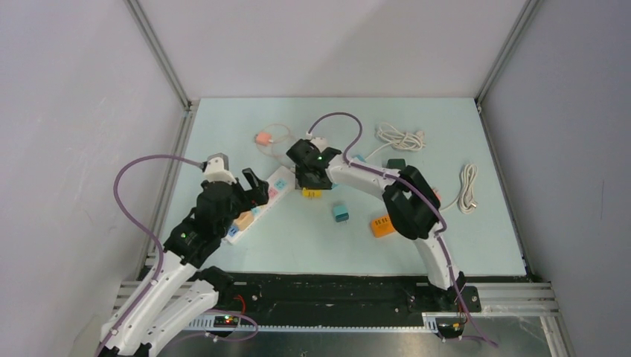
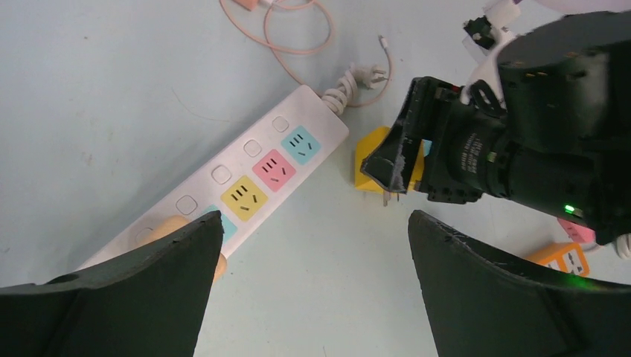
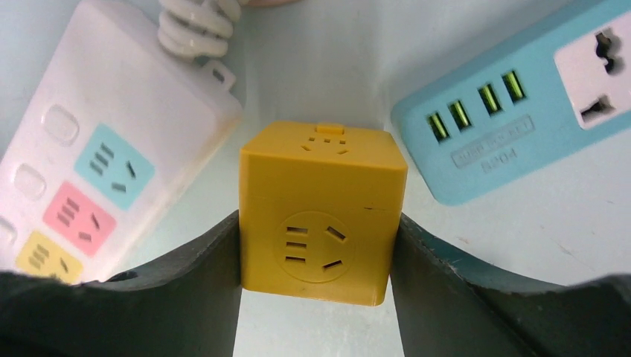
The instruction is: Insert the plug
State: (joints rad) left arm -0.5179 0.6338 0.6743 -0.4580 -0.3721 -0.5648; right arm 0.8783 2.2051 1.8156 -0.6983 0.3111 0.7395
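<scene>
The plug is a yellow cube with a round socket face. It sits on the table between the fingers of my right gripper, and both pads press its sides. Its metal prongs show under the gripper in the left wrist view. The white power strip with blue, pink and yellow sockets lies just left of the plug. My left gripper hangs open above the strip, holding nothing. An orange plug sits in the strip next to the left finger.
A blue power strip lies right of the plug. A teal cube, a small orange power strip, a pink adapter with cord and white cable bundles lie scattered. Walls enclose the table.
</scene>
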